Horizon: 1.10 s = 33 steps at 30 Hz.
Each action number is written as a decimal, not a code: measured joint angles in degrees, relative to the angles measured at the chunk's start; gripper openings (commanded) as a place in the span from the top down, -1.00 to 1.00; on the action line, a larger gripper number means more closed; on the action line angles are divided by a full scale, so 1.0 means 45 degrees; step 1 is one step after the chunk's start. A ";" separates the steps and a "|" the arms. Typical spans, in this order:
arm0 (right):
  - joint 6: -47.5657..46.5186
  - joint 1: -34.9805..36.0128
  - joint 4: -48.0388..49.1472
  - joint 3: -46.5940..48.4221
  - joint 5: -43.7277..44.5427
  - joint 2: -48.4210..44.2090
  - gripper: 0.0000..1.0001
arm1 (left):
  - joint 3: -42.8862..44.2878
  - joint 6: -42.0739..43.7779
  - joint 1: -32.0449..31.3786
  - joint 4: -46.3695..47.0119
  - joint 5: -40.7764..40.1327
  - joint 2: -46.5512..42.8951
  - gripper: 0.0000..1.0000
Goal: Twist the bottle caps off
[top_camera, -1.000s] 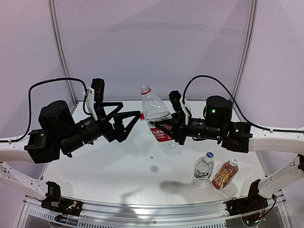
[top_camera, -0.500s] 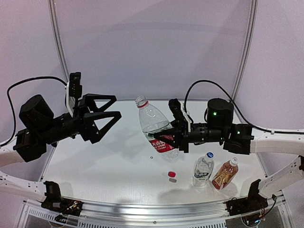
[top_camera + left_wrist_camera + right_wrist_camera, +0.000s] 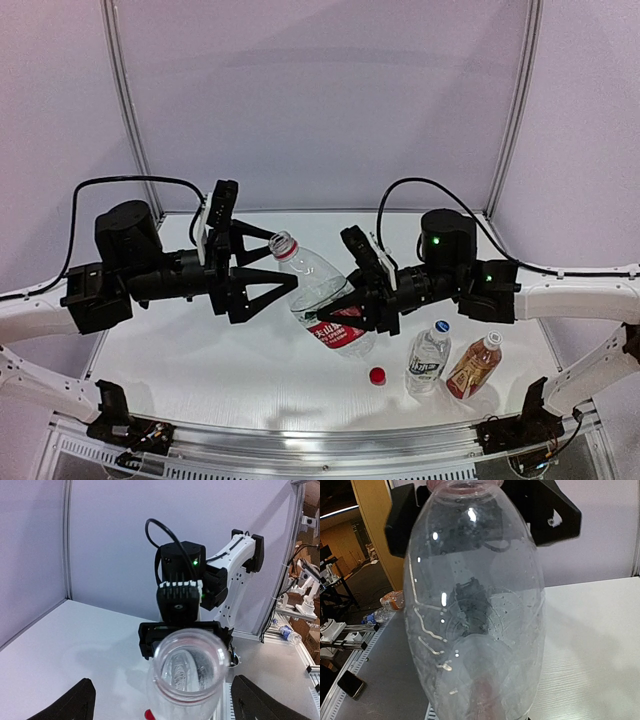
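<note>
While right gripper (image 3: 350, 308) clamps red-label bottle (image 3: 312, 278), left gripper (image 3: 270, 263) gapes.
Red cap (image 3: 377, 376) at bottle's 5 o'clock; label writing unreadable.

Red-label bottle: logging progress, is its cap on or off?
Off: the red-label bottle has an open mouth, and the red cap lies on the table.

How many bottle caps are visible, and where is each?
3: red cap loose on the table, blue-and-white cap on the standing clear bottle, white cap on the amber bottle.
</note>
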 measured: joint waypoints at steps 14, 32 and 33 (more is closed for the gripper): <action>0.0097 -0.0185 -0.0165 0.0204 -0.0403 0.0000 0.45 | 0.0738 -0.0024 0.0126 0.0112 0.1307 0.1428 0.44; -0.0282 -0.0131 -0.2511 0.0996 0.3531 -0.0199 -0.99 | 0.1564 -0.0146 0.0311 -0.2467 -0.3094 0.1175 0.46; -0.0219 -0.0131 -0.2764 0.1039 0.4104 -0.0321 -0.99 | 0.1622 -0.0126 0.0340 -0.2725 -0.3774 0.1078 0.45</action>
